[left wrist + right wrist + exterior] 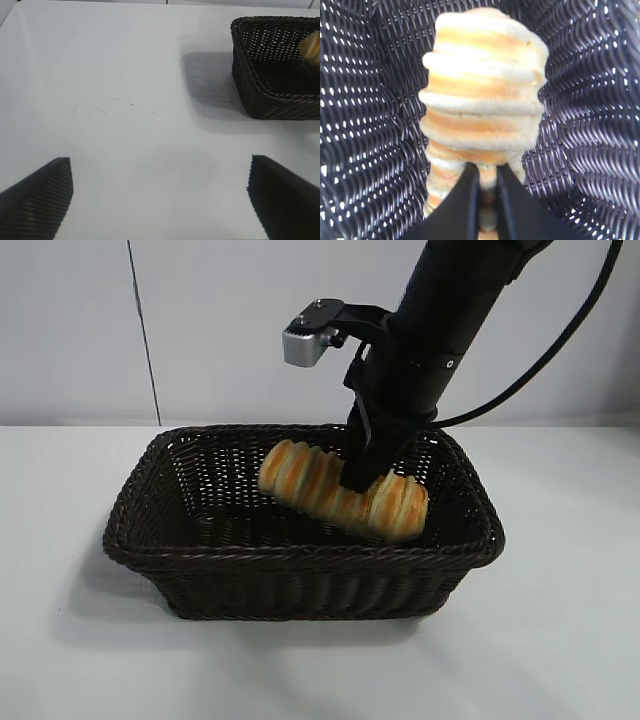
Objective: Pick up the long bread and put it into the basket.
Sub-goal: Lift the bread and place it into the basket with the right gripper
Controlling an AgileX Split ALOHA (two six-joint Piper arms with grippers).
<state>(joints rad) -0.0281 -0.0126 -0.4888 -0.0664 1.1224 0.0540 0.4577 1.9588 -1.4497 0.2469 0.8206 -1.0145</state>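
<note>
The long bread [340,492], golden with orange-brown ridges, hangs tilted inside the dark woven basket [300,558], its right end lower, near the basket's right wall. My right gripper [358,478] reaches down into the basket from above and is shut on the long bread near its middle. In the right wrist view the two black fingers [462,200] pinch a narrow fold of the bread [482,100], with the basket weave [370,125] all around. My left gripper [160,165] stands open over bare table, away from the basket [250,75]. An end of the bread [312,46] shows there.
The basket stands in the middle of a white table [80,640] before a pale wall. A grey camera block [305,340] sticks out from the right arm above the basket's far rim.
</note>
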